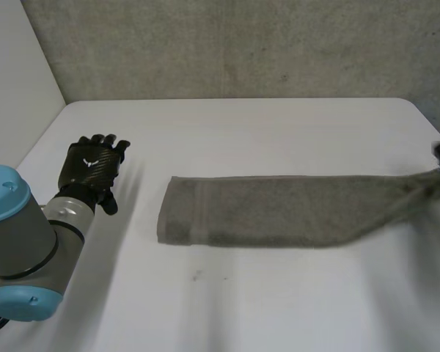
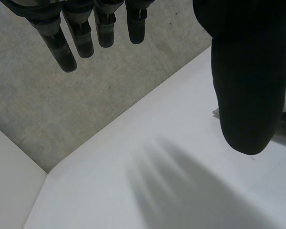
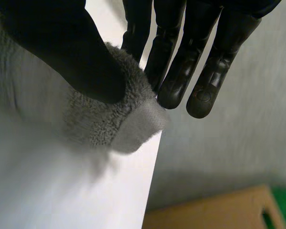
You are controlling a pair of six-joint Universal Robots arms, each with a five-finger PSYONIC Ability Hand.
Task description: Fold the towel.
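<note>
So, the soft, floppy grey terry towel lies in a long strip across the white table. The right hand pinches its end while the left hand hovers relaxed and empty. I'd grab the free hemmed end.

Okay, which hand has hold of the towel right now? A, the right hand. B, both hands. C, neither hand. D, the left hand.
A: the right hand pinches one end of the towel between its thumb and fingers near the edge of the table, while the left hand hangs open over bare table, apart from the cloth.
</note>
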